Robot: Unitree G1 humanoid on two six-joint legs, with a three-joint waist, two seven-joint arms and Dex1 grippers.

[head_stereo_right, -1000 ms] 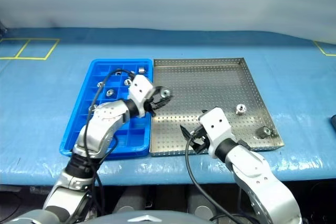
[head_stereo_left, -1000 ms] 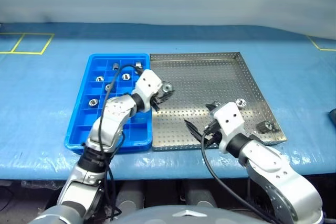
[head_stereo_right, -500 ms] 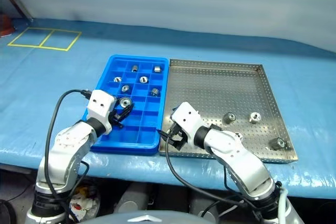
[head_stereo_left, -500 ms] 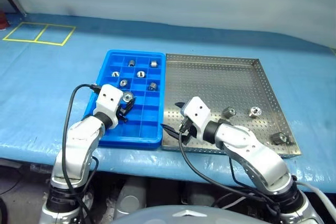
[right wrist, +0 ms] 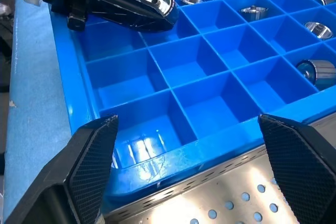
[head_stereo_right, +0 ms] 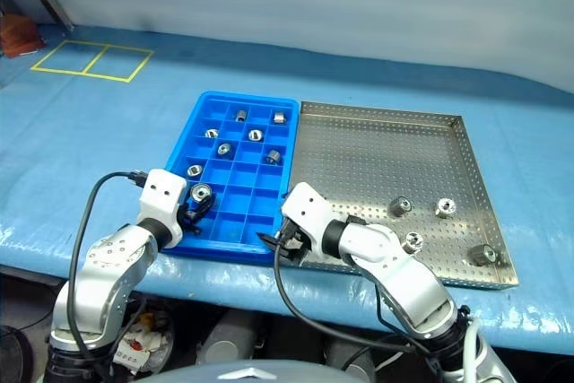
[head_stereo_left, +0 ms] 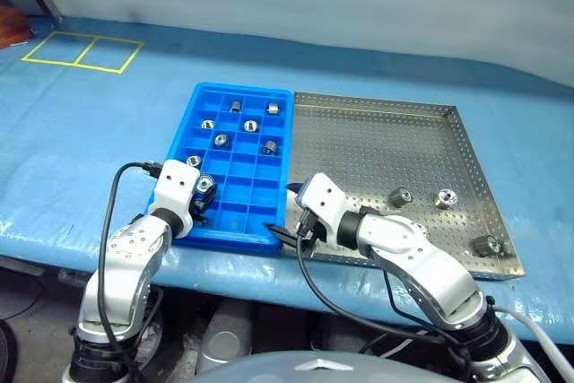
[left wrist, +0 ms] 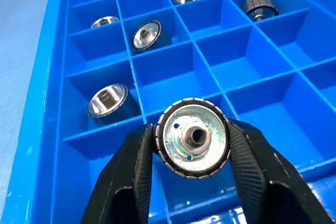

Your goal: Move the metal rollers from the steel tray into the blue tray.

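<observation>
Since a second ago we have carried our left claw (left wrist: 193, 145) off the steel tray (head_stereo_left: 430, 132) and over the blue tray (head_stereo_left: 186, 145), where it pinches a metal roller (left wrist: 193, 138) above the near left compartments. Our right claw (right wrist: 191, 169) has swung to the blue tray's near right corner, fingers spread wide and empty. Six rollers sit in far compartments; four lie on the steel tray's right side.
</observation>
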